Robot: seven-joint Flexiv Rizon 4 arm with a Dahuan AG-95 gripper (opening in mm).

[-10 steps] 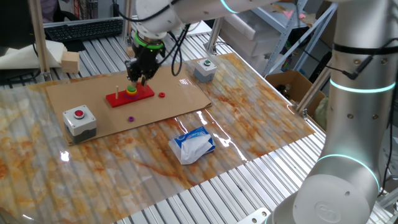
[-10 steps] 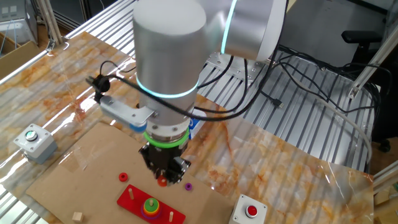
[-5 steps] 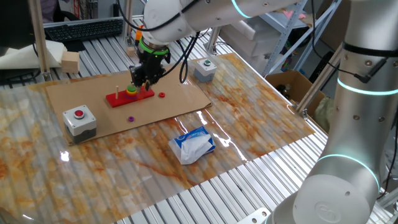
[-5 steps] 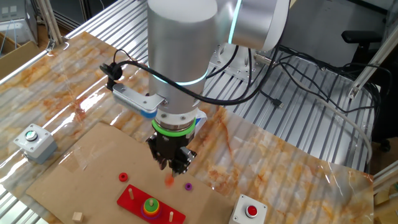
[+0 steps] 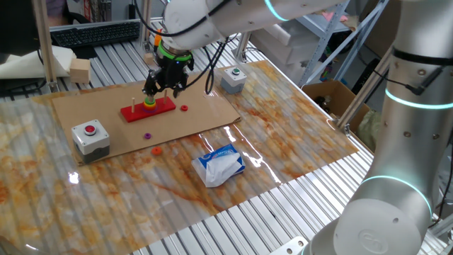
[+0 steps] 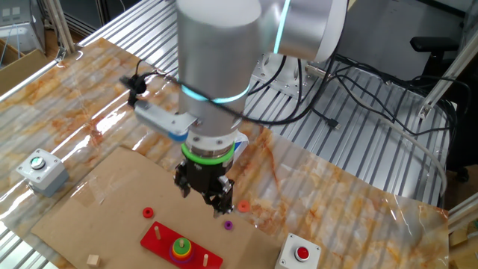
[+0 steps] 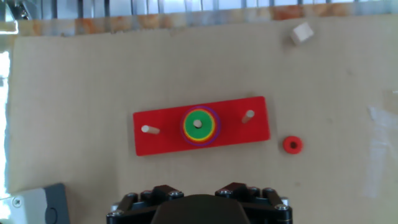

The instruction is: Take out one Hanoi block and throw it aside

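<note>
The Hanoi block [image 5: 156,150] is a tiny orange-red disc lying loose near the front edge of the cardboard sheet [image 5: 92,106]. In the other fixed view it [image 6: 243,206] lies just right of my gripper. My gripper [image 5: 164,83] hangs open and empty above the red pegged base [image 5: 147,108], its jaws spread [image 6: 205,196]. The base holds a stack of rings topped by a green one [image 7: 198,124] on its middle peg. The hand view shows only the hand's black body [image 7: 198,204], not the fingertips.
A darker red disc [image 5: 184,108] lies right of the base, and a purple disc [image 5: 148,134] lies in front of it. A red-button box [image 5: 90,136], a green-button box [image 5: 232,78], a tissue packet [image 5: 219,164] and a small wooden cube [image 7: 301,32] stand around.
One second ago my gripper held the orange-red disc beside the base. It has opened, and the disc has dropped and come to rest near the cardboard's front edge.
</note>
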